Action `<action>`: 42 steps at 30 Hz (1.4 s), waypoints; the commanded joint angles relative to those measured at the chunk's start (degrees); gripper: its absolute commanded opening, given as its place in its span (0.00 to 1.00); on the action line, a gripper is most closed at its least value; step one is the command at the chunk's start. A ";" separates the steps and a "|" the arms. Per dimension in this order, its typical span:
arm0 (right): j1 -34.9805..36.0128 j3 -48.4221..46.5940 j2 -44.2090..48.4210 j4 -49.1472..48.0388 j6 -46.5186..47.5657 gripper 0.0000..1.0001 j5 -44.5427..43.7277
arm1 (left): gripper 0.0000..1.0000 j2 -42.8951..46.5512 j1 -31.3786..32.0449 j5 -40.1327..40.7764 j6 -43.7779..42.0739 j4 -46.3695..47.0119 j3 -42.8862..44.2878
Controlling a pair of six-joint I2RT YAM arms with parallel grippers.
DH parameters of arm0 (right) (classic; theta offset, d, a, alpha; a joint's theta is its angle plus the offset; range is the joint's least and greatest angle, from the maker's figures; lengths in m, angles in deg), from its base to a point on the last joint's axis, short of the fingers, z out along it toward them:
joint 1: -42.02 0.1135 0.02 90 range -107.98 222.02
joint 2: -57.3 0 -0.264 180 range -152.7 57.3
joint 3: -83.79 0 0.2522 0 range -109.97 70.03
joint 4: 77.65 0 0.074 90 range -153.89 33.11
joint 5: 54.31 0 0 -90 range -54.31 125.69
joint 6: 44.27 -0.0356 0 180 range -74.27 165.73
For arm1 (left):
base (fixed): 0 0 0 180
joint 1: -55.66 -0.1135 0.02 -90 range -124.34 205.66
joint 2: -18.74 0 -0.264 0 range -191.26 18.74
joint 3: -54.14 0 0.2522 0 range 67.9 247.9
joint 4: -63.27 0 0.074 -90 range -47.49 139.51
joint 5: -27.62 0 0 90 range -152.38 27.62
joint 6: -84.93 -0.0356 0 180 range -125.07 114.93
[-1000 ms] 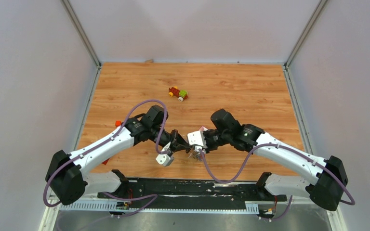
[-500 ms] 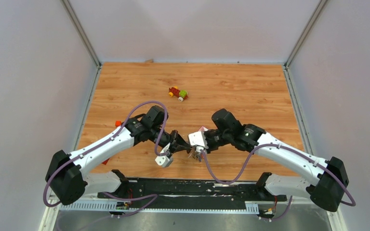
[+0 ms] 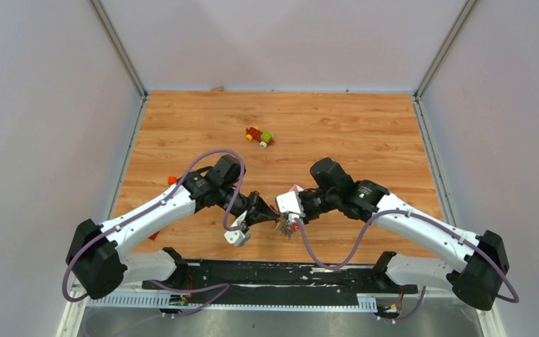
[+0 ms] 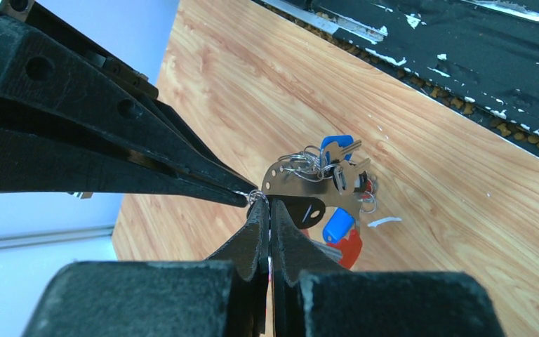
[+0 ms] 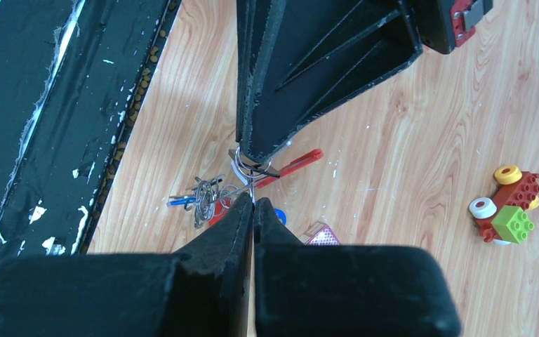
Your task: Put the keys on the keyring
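Observation:
The keyring's small wire ring is pinched between both grippers a little above the table. My left gripper is shut on it, and my right gripper is shut on it from the other side. A grey crescent fob and a red fob hang from it, along with blue-headed keys. In the right wrist view the ring sits at the left gripper's fingertips, with a bunch of keys and rings beside it. In the top view the bunch hangs between the left gripper and the right gripper.
A red-yellow-green toy car stands further back, also in the right wrist view. A pink foil packet lies under the right gripper. The black base rail runs along the near edge. An orange bit lies at the left.
Both grippers have stayed shut together at the ring. The left wrist has dropped slightly toward the near edge and the right arm has edged a little right.

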 commanded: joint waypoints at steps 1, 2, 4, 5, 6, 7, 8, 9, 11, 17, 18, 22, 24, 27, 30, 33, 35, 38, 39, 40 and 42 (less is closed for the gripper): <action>-1.97 -3.55 2.22 -0.56 -0.64 0.00 -1.83 | 0.00 0.07 -0.03 0.64 0.10 -8.37 0.26; -2.06 -3.65 2.24 -0.66 -0.98 0.00 -1.59 | 0.00 0.11 -0.03 0.36 0.70 -7.94 0.30; -2.29 -3.72 2.09 -0.91 -1.80 0.00 -1.30 | 0.00 0.03 -0.03 0.16 0.86 -7.73 0.57; -2.41 -3.89 2.10 -0.94 -2.06 0.00 -1.15 | 0.00 0.03 -0.09 -0.11 1.21 -7.65 0.74; -2.63 -3.93 2.05 -0.94 -2.37 0.00 -0.92 | 0.00 0.00 -0.11 -0.20 1.30 -7.64 0.85; -2.90 -4.02 2.06 -1.06 -2.71 0.00 -0.54 | 0.00 0.08 -0.18 -0.40 1.34 -7.49 0.87; -3.19 -3.96 2.12 -1.22 -2.95 0.00 -0.13 | 0.00 0.14 -0.36 -0.78 1.51 -7.24 0.87; -3.41 -3.94 2.25 -1.40 -3.20 0.00 0.07 | 0.00 0.26 -0.71 -1.29 1.84 -6.92 0.87; -4.16 -3.83 2.43 -1.90 -4.05 0.00 1.13 | 0.00 0.45 -1.59 -3.02 2.65 -6.35 0.95; -7.20 -4.80 1.95 -2.97 -8.09 0.00 6.64 | 0.00 0.50 -4.28 -7.30 5.57 -3.68 1.51; -7.46 -5.05 1.61 -2.92 -8.74 0.00 7.54 | 0.00 0.36 -4.46 -7.67 6.21 -3.14 1.75; -7.61 -5.61 0.67 -2.03 -9.17 0.00 10.09 | 0.00 -0.61 -5.48 -8.66 10.29 -0.62 3.19; -7.69 -5.74 0.89 -1.91 -9.18 0.00 11.11 | 0.00 -0.87 -6.81 -10.29 13.51 1.24 3.58; -7.76 -6.16 1.26 -1.64 -9.31 0.00 12.31 | 0.00 -0.76 -8.90 -14.06 18.69 4.33 3.66; -7.83 -6.86 1.13 -0.48 -8.65 0.00 13.98 | 0.00 -1.09 -10.31 -17.48 22.47 5.74 3.77; -7.86 -7.33 0.96 0.47 -8.13 0.00 15.47 | 0.00 -2.62 -11.53 -21.55 23.39 4.36 3.90; -7.85 -7.32 0.86 0.49 -8.03 0.00 15.23 | 0.00 -3.97 -12.31 -24.50 19.17 -0.28 4.49; -7.84 -7.63 0.66 0.47 -8.27 0.00 14.85 | 0.00 -8.17 -12.92 -29.67 3.08 -17.63 8.06; -7.85 -7.74 0.46 0.43 -8.42 0.00 15.01 | 0.00 -10.24 -12.94 -31.13 -4.43 -25.65 9.83; -7.87 -7.91 0.22 0.46 -8.51 0.00 15.35 | 0.00 -12.90 -12.95 -31.84 -14.06 -38.59 11.77; -7.81 -8.21 -0.46 0.50 -8.72 0.00 16.32 | 0.00 -18.17 -12.86 -32.02 -27.35 -52.30 15.85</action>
